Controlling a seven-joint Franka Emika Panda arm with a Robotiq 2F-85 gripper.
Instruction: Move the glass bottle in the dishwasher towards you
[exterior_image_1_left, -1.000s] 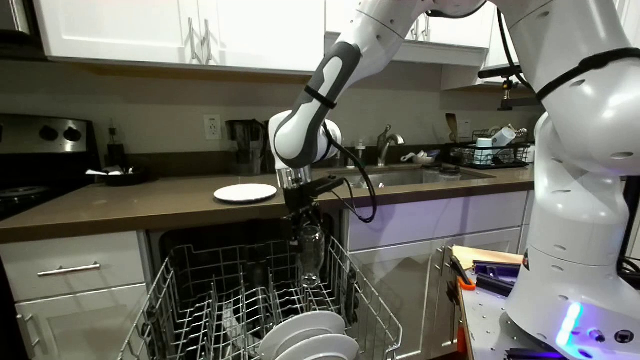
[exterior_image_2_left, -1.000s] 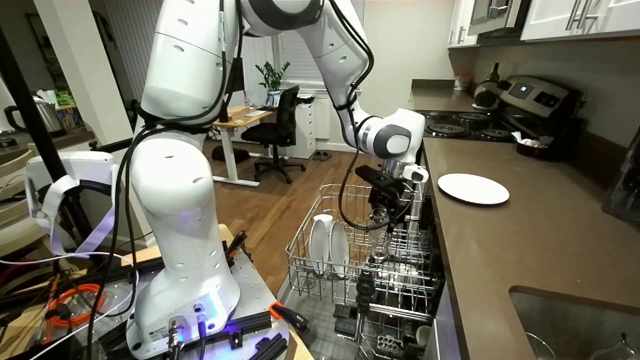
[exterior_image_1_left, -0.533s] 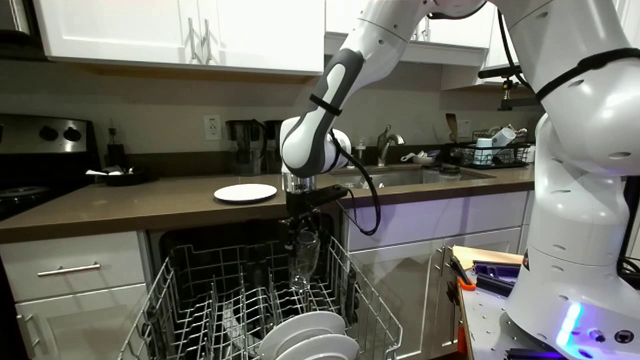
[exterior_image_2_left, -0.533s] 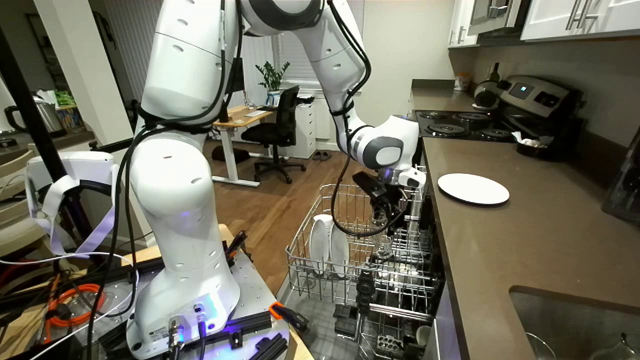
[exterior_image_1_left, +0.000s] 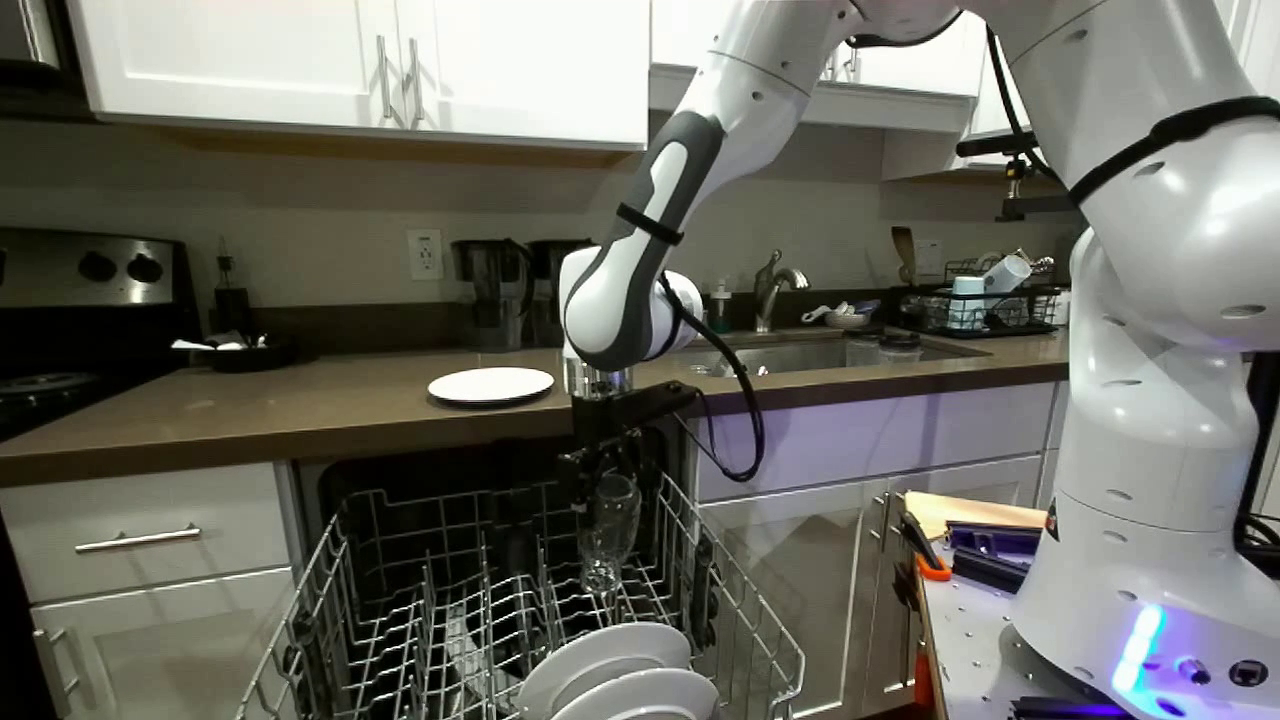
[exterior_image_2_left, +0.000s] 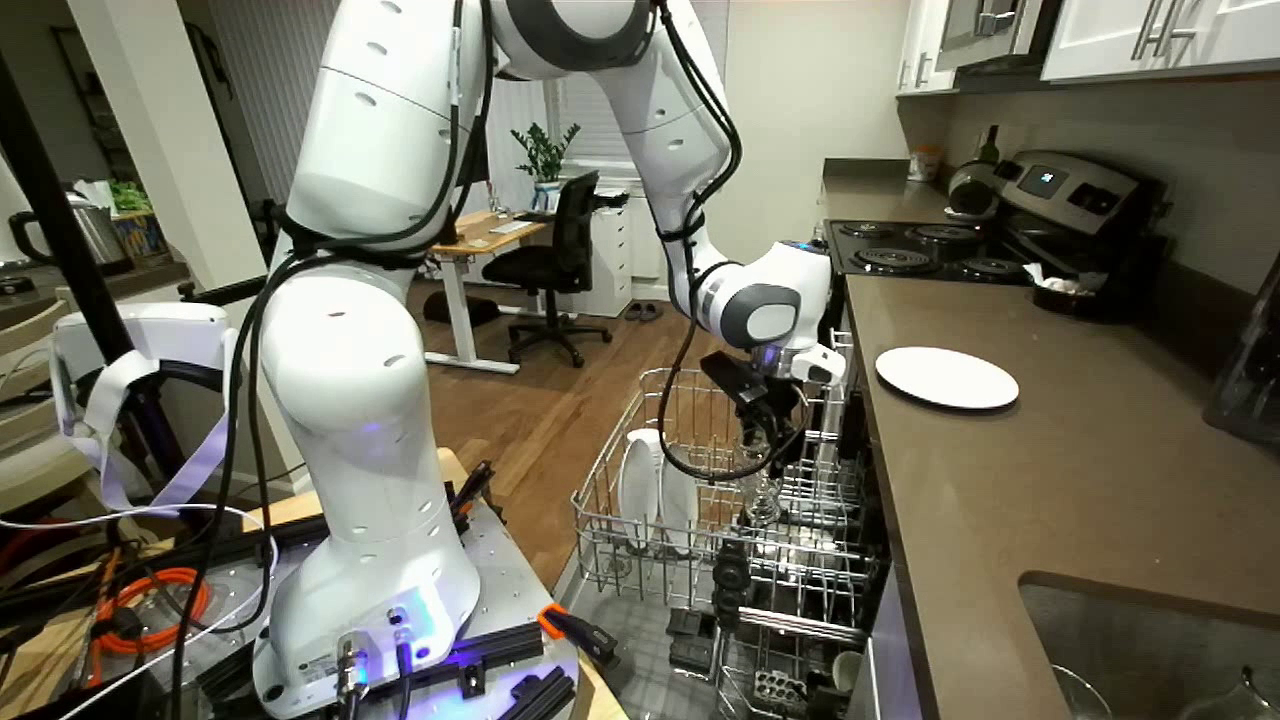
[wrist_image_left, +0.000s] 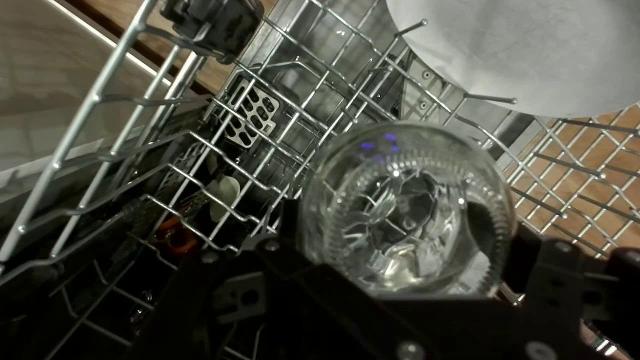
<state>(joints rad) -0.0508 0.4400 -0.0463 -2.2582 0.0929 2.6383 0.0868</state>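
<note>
The glass bottle (exterior_image_1_left: 608, 530) is clear and hangs slightly tilted, its lower end low among the tines of the pulled-out upper wire rack (exterior_image_1_left: 735, 571) of the dishwasher (exterior_image_1_left: 420, 465). I cannot tell whether it touches the wires. My gripper (exterior_image_1_left: 600, 478) is shut on its upper end. An exterior view also shows the bottle (exterior_image_2_left: 762, 498) below the gripper (exterior_image_2_left: 768, 440), partly hidden by it and a cable loop. In the wrist view the round, ridged end of the bottle (wrist_image_left: 405, 200) fills the space between the two black fingers of the gripper (wrist_image_left: 406, 237).
White plates (exterior_image_1_left: 605, 660) stand in the rack near the bottle; one plate (wrist_image_left: 505, 55) is close in the wrist view. A white cup (exterior_image_2_left: 647, 437) stands behind them. The brown counter edge (exterior_image_1_left: 300, 440) runs above the rack, with a white plate (exterior_image_1_left: 490, 385) on it.
The gripper and bottle have moved down toward the rack in an exterior view. The bottle went from nearly upright to slightly tilted. The grip has not changed.
</note>
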